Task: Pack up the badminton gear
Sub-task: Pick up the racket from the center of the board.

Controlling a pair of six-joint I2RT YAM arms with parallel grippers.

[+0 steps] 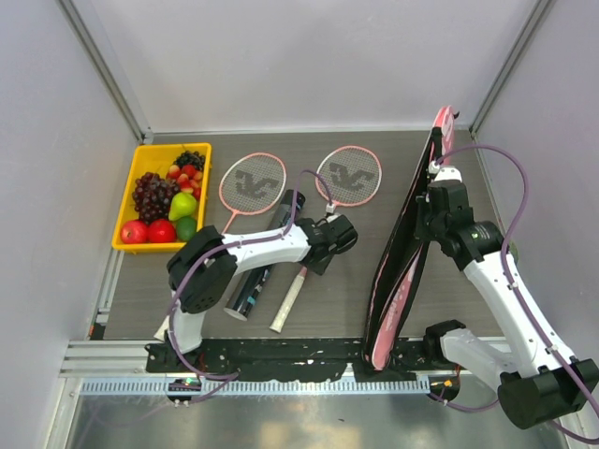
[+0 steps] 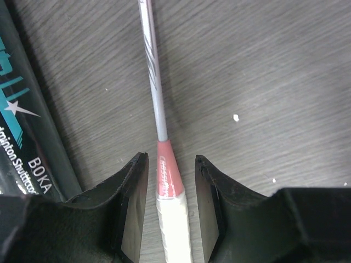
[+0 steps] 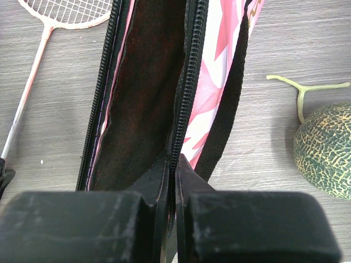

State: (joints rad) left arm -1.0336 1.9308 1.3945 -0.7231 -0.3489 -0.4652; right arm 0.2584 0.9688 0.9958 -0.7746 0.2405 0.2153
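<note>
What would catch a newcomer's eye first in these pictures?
The pink bag, standing on edge at the right with its zipper open, pinched by the right claw. Mid-table, the left claw sits open astride the handle of one racket, beside a dark tube. A yellow tray of fruit brightens the far left corner.

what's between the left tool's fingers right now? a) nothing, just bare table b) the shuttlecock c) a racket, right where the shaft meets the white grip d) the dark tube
C: in the left wrist view the left tool is open, with the racket lying between its fingers at the pink cone and white grip, a gap on either side; the dark tube lies off to one side.
</note>
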